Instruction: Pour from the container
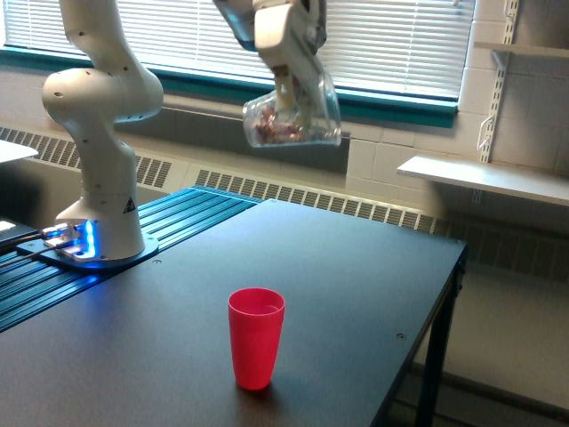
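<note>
gripper: the gripper (289, 89) is clenched on the mug (293, 117), fingers down its side, high above the table.
mug: clear, tilted on its side with the mouth toward the exterior view's right; small reddish-brown pieces lie along the lower wall, near the closed bottom.
cup: the red cup (256, 337) stands upright on the table, well below the mug and slightly to the exterior view's left of it.
risk, spill: the mug is already tilted while far above the cup; pieces leaving the mouth at this height would likely scatter or bounce off the rim.
risk, tip: the cup looks light and narrow; a falling load could knock it over.
surface: a dark, matte table (356, 285), level.
room: window blinds (160, 36), wall shelves (480, 178) at the exterior view's right.
</note>
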### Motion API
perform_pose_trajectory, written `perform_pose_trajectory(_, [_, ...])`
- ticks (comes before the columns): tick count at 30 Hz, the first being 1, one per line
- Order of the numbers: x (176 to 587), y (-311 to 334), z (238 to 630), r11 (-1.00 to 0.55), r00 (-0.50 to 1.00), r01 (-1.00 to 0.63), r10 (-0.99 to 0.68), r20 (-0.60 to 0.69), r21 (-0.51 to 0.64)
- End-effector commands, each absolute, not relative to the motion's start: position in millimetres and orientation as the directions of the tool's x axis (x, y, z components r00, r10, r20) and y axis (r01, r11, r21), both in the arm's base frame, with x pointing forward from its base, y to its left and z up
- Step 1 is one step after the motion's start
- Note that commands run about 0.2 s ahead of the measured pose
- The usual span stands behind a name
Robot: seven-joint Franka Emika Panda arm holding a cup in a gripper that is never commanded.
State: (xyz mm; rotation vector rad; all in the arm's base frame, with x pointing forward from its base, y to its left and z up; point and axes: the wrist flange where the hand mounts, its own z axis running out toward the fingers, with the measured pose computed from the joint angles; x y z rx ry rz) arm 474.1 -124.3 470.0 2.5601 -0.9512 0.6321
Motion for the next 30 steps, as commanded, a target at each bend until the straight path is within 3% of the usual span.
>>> perform_pose_trajectory(1, [468.5,-137.5,454.2,-0.681,0.644,-0.720,-0.582,0.496,0.136])
perform_pose_trajectory(30, [452.4,-191.5,393.2,-0.626,0.667,-0.737,-0.616,0.420,0.254])
